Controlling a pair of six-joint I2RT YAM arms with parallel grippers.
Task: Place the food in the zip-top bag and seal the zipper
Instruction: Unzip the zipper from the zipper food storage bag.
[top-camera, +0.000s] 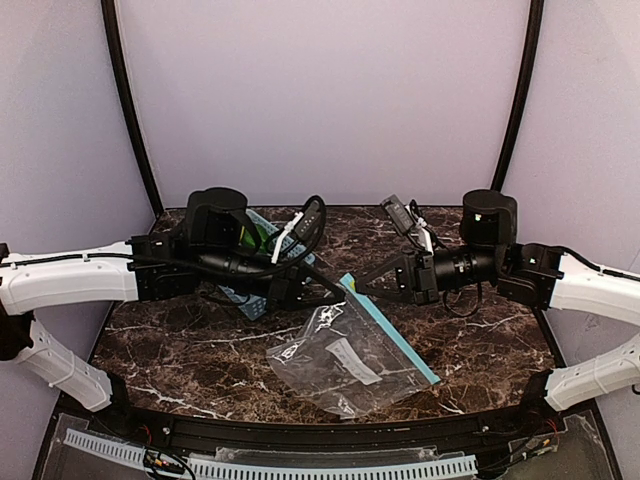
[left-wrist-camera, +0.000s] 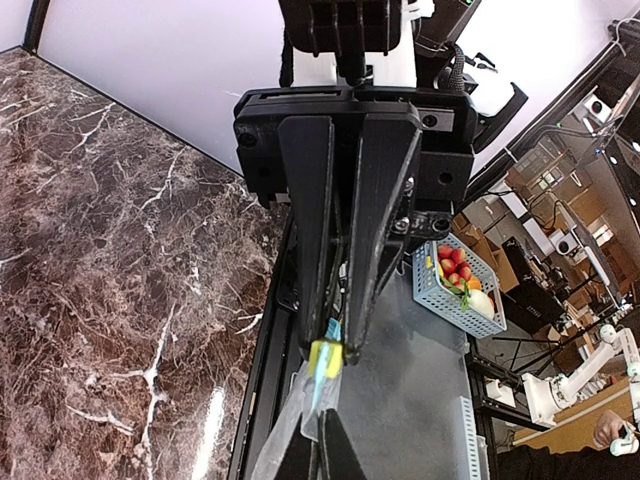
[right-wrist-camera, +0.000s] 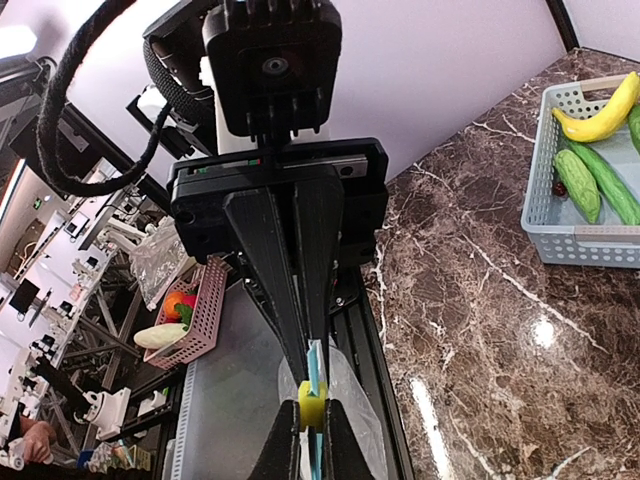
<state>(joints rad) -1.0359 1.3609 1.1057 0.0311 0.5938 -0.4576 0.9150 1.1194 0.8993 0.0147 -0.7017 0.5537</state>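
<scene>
Even bright light from overhead; glare spots on marble table (right-wrist-camera: 541, 333); wrist views sharp, bkgd slightly soft

surface: dark brown marble-patterned table (top-camera: 480, 330) | near centre front: clear crinkled zip-top bag (top-camera: 335, 375), white label patch (top-camera: 352, 360) up, light-blue zipper (top-camera: 395, 335) along its right edge | back left: light-blue slotted basket (right-wrist-camera: 575, 232), partly hidden

A small clear crinkly plastic zip-top bag (top-camera: 345, 360) is held up by the grippers above the dark marble table (top-camera: 180, 340), mid-table toward the front edge, with its thin light-blue zipper strip (top-camera: 400, 340) along its right side. Behind and left, toward the back edge, a light-blue slotted plastic basket (right-wrist-camera: 590, 245) holds a yellow banana (right-wrist-camera: 603, 108) and two long green cucumber-like pieces (right-wrist-camera: 577, 185).
</scene>
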